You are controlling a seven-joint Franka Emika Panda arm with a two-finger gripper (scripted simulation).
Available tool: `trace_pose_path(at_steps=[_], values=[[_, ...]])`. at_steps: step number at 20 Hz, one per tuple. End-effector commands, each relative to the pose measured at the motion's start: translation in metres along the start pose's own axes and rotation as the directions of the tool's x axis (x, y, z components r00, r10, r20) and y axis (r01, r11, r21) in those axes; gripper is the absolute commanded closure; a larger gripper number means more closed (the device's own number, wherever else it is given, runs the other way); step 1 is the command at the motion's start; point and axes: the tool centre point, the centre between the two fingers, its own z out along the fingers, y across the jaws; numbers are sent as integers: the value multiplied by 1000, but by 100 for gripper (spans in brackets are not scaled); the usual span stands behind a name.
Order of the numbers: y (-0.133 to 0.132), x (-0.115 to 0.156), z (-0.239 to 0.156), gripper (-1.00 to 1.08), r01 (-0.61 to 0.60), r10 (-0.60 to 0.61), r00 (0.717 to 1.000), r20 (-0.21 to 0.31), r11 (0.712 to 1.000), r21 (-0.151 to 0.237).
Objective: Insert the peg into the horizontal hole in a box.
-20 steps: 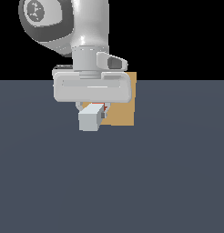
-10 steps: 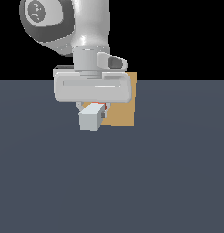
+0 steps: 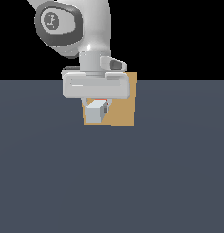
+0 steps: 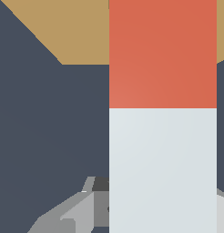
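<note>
In the exterior view, just left of centre, the gripper (image 3: 96, 107) hangs closed around the pale peg (image 3: 94, 112), whose red-orange end points at the tan box (image 3: 123, 111) right behind it, the hole hidden, above the dark floor (image 3: 168, 173).

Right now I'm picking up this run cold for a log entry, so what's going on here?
A single simulated arm's hand holds the peg level in front of the tan box. The wrist view shows the peg's red end pointing at the box, with the pale part toward the hand. The hole itself can't be seen in either view, so whether the tip has entered is unclear.
</note>
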Motion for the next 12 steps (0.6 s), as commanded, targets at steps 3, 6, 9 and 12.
trace_pose_path(at_steps=[3, 6, 9, 12], values=[[1, 38, -2, 108, 1, -1, 1000, -1, 1000, -5], [1, 55, -3, 108, 1, -1, 1000, -2, 1000, -6], [2, 66, -3, 108, 1, -1, 1000, -2, 1000, -6], [2, 70, -3, 108, 1, -1, 1000, -2, 1000, -6]])
